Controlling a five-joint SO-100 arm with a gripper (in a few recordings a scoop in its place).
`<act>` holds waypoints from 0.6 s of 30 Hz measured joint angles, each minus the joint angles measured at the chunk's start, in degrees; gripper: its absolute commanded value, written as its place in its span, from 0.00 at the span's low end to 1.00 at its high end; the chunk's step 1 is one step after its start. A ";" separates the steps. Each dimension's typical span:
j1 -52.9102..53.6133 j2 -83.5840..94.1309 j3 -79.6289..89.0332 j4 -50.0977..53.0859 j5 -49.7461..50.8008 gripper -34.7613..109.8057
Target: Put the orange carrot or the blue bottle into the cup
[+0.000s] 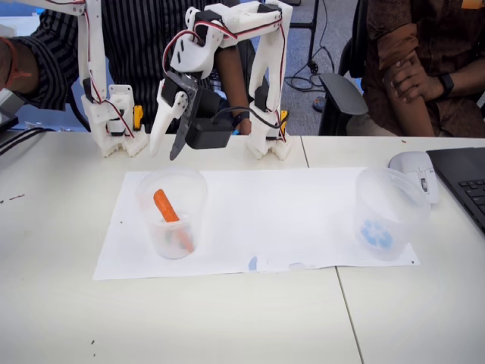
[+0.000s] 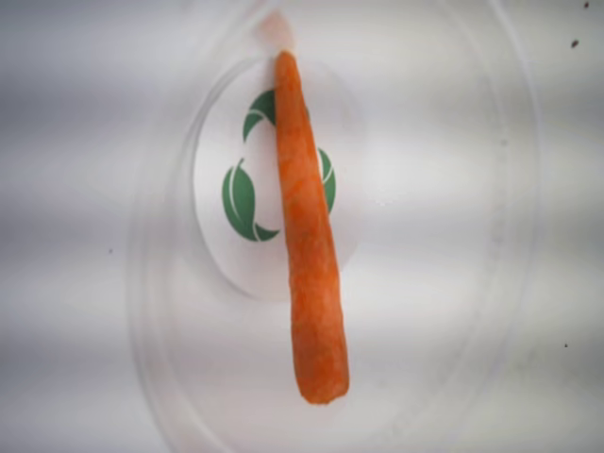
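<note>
The orange carrot [image 1: 168, 214] leans inside the cup [image 1: 173, 213]; the gripper [image 1: 165, 148] hangs above, fingers apart and empty.

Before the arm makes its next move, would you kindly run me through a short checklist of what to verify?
1. Orange carrot inside the cup: ok, it leans against the wall, tip near the base.
2. Cup upright on the white paper: ok.
3. Claw clear of the cup: ok, it hangs above and behind the rim.
4. Claw empty: ok, fingers apart, holding nothing.
5. Second clear cup out of the path: ok, far right on the paper.
</note>
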 measured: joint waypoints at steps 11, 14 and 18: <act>-0.09 0.09 0.00 0.00 0.00 0.32; -0.18 0.88 0.00 0.00 -0.26 0.32; -0.44 4.66 0.00 0.00 -0.26 0.34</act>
